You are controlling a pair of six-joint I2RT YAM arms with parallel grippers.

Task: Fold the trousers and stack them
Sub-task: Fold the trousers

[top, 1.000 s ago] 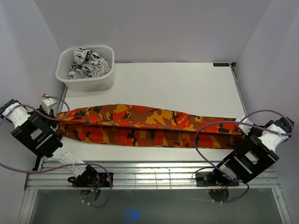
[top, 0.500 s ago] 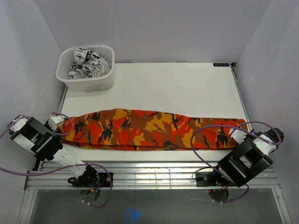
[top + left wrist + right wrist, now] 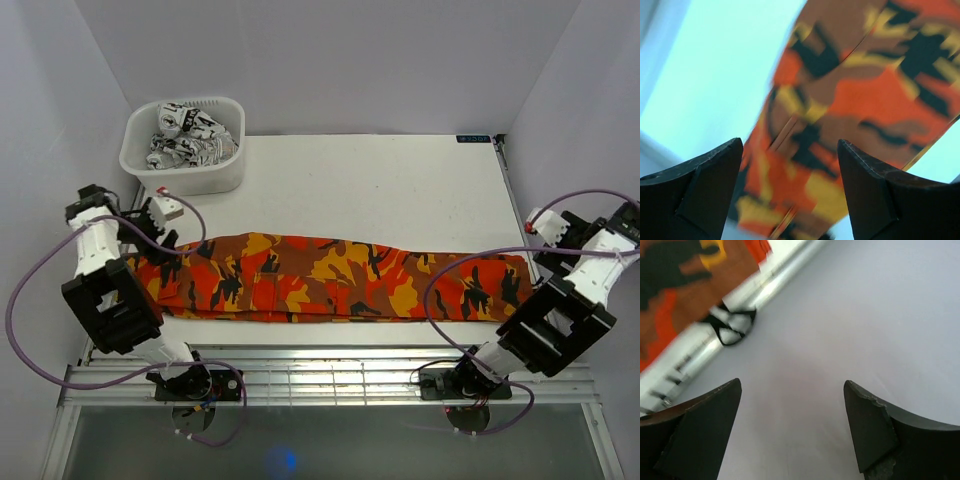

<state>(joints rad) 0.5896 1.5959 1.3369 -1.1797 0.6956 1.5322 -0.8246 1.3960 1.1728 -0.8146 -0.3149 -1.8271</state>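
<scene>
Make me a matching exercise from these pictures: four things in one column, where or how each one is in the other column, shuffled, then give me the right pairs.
Column one
1. trousers
2. black-and-white cloth
3. left gripper
4. right gripper

Column two
A. open, out by the right edge of the table
B. bunched up inside the white basket
C. lying in a long strip across the table
D. open, above the left end of the camouflage cloth

Pairs: 1-C, 2-B, 3-D, 4-A
</scene>
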